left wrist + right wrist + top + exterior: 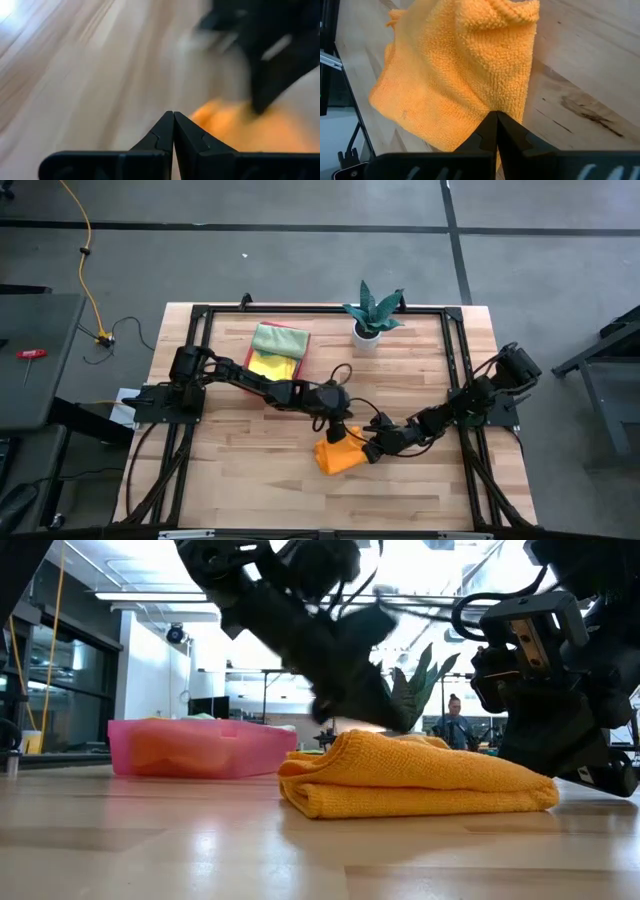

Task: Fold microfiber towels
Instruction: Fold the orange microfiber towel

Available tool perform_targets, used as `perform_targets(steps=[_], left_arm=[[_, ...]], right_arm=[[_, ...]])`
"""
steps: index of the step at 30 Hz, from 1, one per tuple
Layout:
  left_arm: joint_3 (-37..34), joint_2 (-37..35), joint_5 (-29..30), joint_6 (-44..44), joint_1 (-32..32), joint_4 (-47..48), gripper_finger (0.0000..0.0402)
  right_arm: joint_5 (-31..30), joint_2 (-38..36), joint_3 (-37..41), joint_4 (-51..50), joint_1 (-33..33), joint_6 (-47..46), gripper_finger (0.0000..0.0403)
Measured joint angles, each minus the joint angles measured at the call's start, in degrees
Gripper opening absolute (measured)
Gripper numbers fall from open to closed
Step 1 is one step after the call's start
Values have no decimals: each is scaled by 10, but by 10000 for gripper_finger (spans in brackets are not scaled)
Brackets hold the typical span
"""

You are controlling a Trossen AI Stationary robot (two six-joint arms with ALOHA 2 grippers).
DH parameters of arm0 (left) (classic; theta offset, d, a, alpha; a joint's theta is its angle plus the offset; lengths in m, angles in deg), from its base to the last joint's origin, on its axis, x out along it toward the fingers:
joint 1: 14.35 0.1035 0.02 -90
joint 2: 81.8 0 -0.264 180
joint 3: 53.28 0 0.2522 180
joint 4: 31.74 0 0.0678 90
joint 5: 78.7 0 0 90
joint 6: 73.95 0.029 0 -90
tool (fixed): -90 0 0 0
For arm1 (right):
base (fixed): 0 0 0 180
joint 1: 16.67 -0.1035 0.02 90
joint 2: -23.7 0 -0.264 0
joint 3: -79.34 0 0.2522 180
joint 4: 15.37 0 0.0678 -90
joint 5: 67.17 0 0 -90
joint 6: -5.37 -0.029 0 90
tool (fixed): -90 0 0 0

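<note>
An orange towel [338, 458] lies folded in several layers on the wooden table, near the middle front; it also shows in the low view [420, 780] and the right wrist view [450, 75]. My left gripper [336, 428] is shut and empty just beyond the towel's far edge, its fingertips [173, 115] closed together. My right gripper [371, 450] is shut at the towel's right edge [496, 115]. A yellow towel [270, 363] and a light green towel [278, 338] lie in the pink tray [305, 355]. No teal towel shows. My right gripper's shut fingertips stand at the folded towel's right edge [520, 107], coming low from the table's right side. No cloth shows between the fingers. I cannot tell whether they touch the towel, which lies flat on the table.
The pink tray [200, 750] stands at the back left of the work area. A potted plant [372, 315] stands at the back middle. A black frame [455, 360] runs around the table. Bare wood lies left of and in front of the orange towel.
</note>
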Motion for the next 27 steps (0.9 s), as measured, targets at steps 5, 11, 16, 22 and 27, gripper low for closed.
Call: perform_targets(steps=[5,11,16,22,27], left_arm=[[2,21,-56,-56,-5,-146,0],[41,86,-105,-112,-7,-169,0],[74,115,-108,-117,-20,-159,0],[85,118,-87,-66,-26,-52,0],[90,115,-67,-40,-18,4,0]], right_arm=[[0,0,0,-2,0,1,0],[0,0,1,-2,0,1,0],[0,0,1,-2,0,0,0],[1,0,1,-3,3,0,0],[-4,0,1,-3,3,0,0]])
